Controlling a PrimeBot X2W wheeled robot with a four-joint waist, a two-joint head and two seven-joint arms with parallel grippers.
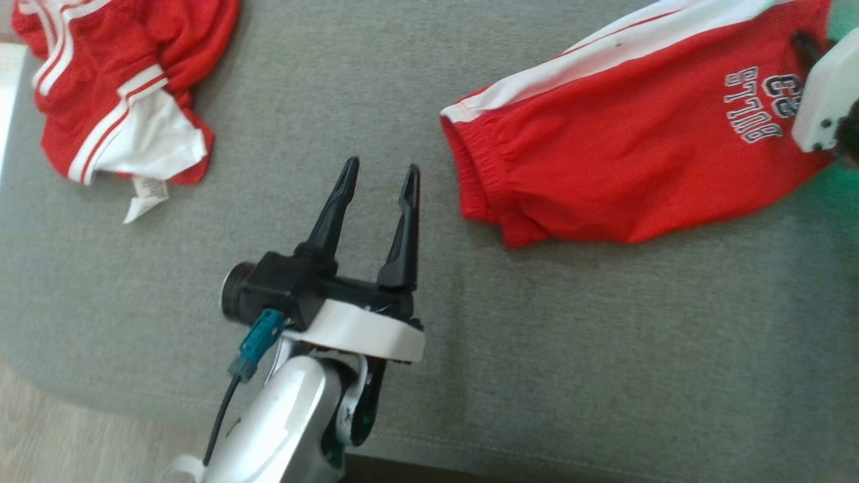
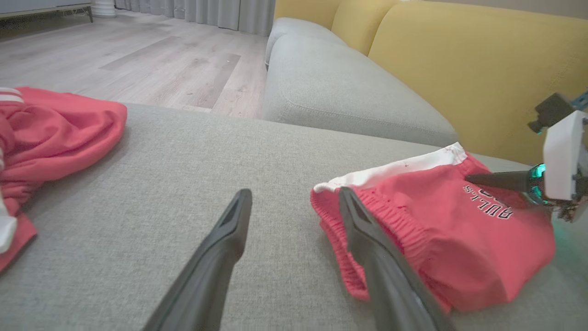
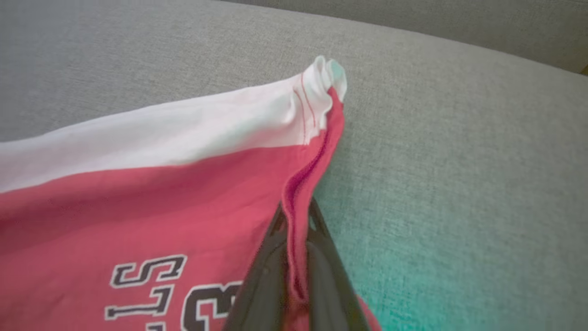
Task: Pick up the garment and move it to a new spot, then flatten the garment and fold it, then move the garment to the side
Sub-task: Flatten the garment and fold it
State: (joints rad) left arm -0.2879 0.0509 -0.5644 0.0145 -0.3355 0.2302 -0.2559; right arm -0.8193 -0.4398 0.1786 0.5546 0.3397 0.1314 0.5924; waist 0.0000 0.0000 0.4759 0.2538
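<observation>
Head view: a grey cushion (image 1: 537, 349) of coarse woven cloth carries everything. Toward its far right corner lie the red shorts (image 1: 624, 154), spread fairly flat. They are thin jersey with a broad white side stripe, a gathered elastic waistband and outlined lettering. The right gripper (image 1: 805, 48) meets them at the lettered end, its white housing at the picture's right edge. A second red garment (image 1: 114, 80), white-striped and with a loose label, lies crumpled at the far left corner. The left gripper (image 1: 381, 166) is over bare cloth between the two, fingers spread and holding nothing. Open cushion lies all around it, down to the near edge.

Left wrist view: the two tapered dark fingers stand well apart. One overlaps the waistband in the picture, but whether it touches cannot be told. The right gripper's finger lies across the lettering. Past the cushion's far edge are a wood-plank floor (image 2: 138, 59), another grey seat (image 2: 330, 87) and smooth yellow back cushions (image 2: 459, 59).

Right wrist view: the fingers are pinched together on a raised fold of red fabric at the shorts' edge. The white stripe runs to a puckered corner with red stitching — bare grey weave lies open beyond it.
</observation>
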